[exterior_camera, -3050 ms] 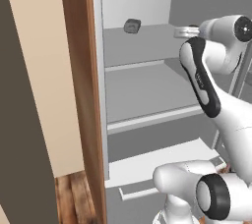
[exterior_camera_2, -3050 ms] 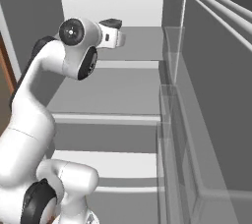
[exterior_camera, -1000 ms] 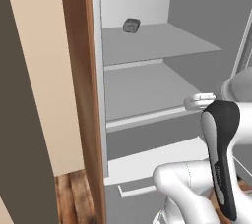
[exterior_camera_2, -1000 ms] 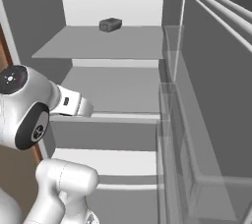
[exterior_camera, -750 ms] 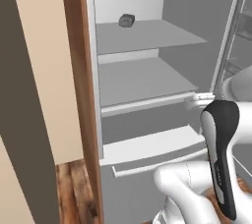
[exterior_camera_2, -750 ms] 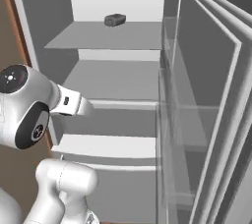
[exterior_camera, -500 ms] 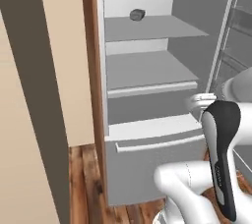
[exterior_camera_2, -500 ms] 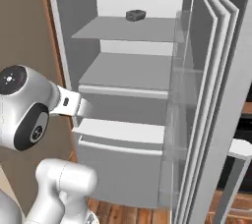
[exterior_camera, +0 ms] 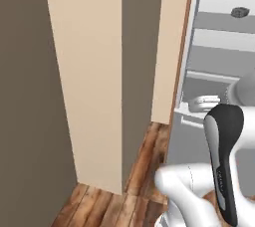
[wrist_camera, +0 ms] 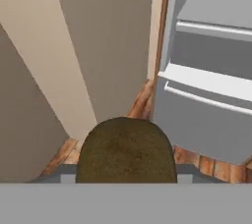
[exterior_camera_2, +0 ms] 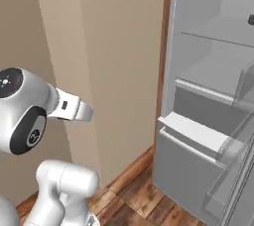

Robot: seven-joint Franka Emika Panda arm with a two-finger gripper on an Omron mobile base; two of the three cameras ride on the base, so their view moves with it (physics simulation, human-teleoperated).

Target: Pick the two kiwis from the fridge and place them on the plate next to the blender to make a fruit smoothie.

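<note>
In the left base view, the fridge [exterior_camera: 219, 79] stands open off to our right, a grey lump [exterior_camera: 240, 12] on its upper shelf; no writing reads anywhere.

In the right base view, the arm's wrist [exterior_camera_2: 69, 107] points away from the fridge toward a beige wall panel [exterior_camera_2: 114, 61].

In the hand view, a kiwi [wrist_camera: 126, 150] sits right at the gripper, pinched between the well-parted fingers. We judge it light, firm-skinned, slightly yielding; gripping its middle suits.
</note>
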